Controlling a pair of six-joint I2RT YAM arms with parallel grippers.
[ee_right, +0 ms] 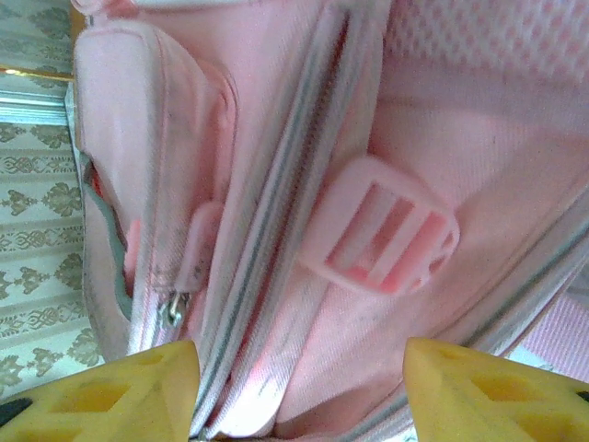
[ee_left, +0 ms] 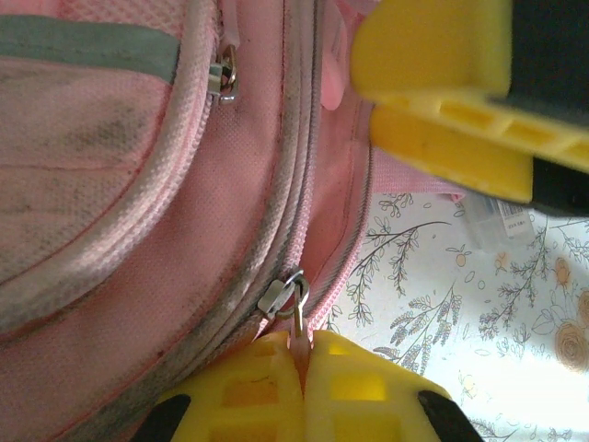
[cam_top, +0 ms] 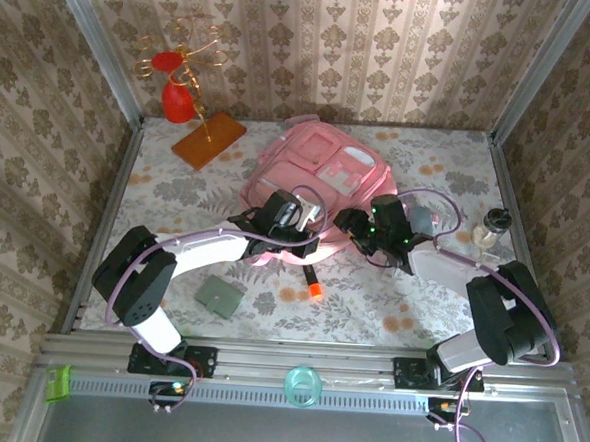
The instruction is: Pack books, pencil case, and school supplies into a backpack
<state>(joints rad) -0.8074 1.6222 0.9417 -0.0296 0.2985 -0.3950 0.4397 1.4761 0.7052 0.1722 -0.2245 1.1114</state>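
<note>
The pink backpack (cam_top: 324, 163) lies flat mid-table, front pockets up. My left gripper (cam_top: 293, 213) sits at its near edge, its yellow jaws (ee_left: 302, 345) shut on the pull tab under a metal zipper slider (ee_left: 281, 296). My right gripper (cam_top: 355, 225) is at the bag's near right side; in its wrist view the gripper (ee_right: 299, 396) is open, the yellow fingertips (ee_right: 101, 391) wide apart with a fold of pink backpack fabric (ee_right: 304, 304) between them. An orange-and-black marker (cam_top: 312, 280) lies on the cloth just in front of the bag. The books are out of view.
A flat grey-green square piece (cam_top: 219, 297) lies near the left arm; I cannot tell whether it is the pencil case. An orange-brown board with a gold wire stand (cam_top: 208, 139) stands back left. A small clear container (cam_top: 492, 225) sits at the right. Walls close in on three sides.
</note>
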